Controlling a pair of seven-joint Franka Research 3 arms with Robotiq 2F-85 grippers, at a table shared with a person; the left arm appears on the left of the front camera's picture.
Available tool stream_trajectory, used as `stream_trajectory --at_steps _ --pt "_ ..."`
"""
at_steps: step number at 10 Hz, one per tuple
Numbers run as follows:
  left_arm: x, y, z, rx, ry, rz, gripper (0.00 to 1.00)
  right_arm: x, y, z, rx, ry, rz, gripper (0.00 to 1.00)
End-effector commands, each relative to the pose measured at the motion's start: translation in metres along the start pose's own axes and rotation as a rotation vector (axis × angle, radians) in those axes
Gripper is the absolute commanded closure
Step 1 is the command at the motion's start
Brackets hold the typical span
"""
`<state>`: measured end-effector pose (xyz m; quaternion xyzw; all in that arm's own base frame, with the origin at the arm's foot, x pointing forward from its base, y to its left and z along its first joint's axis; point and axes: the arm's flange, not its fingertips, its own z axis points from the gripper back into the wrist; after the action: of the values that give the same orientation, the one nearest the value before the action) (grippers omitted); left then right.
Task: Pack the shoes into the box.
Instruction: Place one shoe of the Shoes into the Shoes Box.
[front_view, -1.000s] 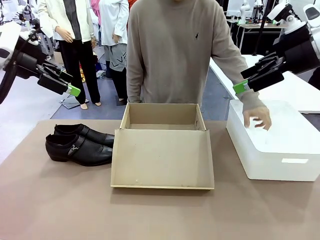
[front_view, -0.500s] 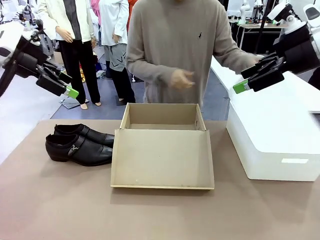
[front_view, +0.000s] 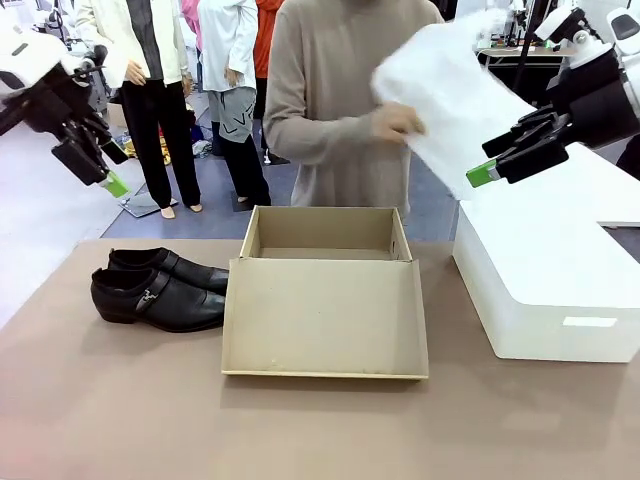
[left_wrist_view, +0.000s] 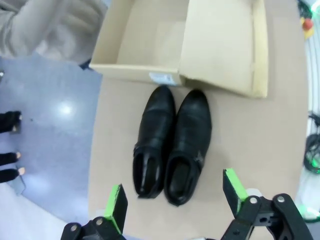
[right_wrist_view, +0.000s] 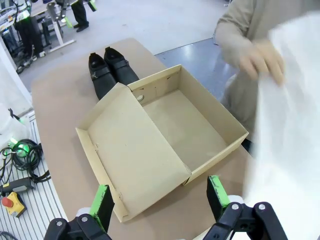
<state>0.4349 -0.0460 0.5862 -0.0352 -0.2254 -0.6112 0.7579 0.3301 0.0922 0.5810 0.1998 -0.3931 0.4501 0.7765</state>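
Loafers of shiny black leather (front_view: 160, 288), paired on brown table (front_view: 100, 400) just left of open tan cardboard shoebox (front_view: 325, 228).
Stiff and slick, I judge; pinch the heel collar, not the glossy toe. Left gripper (left_wrist_view: 176, 192) and right gripper (front_view: 487, 162) hang spread wide, empty.

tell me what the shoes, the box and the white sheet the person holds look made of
shoes: black leather or a lookalike, glossy; light glints off the toes.
box: tan cardboard, matte; thin folded walls and flap.
white sheet: probably thin tissue paper; it drapes limply, though blurred.
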Motion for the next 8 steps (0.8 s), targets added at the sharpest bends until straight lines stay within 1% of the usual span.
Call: stream_trajectory --at_steps 1,3,5,8 --pt "0.004 0.028 -0.002 0.027 0.113 -0.080 0.00 0.001 -0.001 -0.001 0.009 -0.013 0.011 0.00" --pt "0.009 0.050 -0.016 0.008 0.203 -0.120 0.00 0.001 -0.001 -0.001 0.009 -0.013 0.011 0.00" --pt "0.010 0.070 -0.035 -0.037 0.239 -0.160 0.00 0.001 -0.001 -0.001 0.009 -0.013 0.011 0.00" --pt "0.004 0.085 -0.060 -0.134 0.252 -0.188 0.00 0.001 -0.001 -0.001 0.009 -0.013 0.011 0.00"
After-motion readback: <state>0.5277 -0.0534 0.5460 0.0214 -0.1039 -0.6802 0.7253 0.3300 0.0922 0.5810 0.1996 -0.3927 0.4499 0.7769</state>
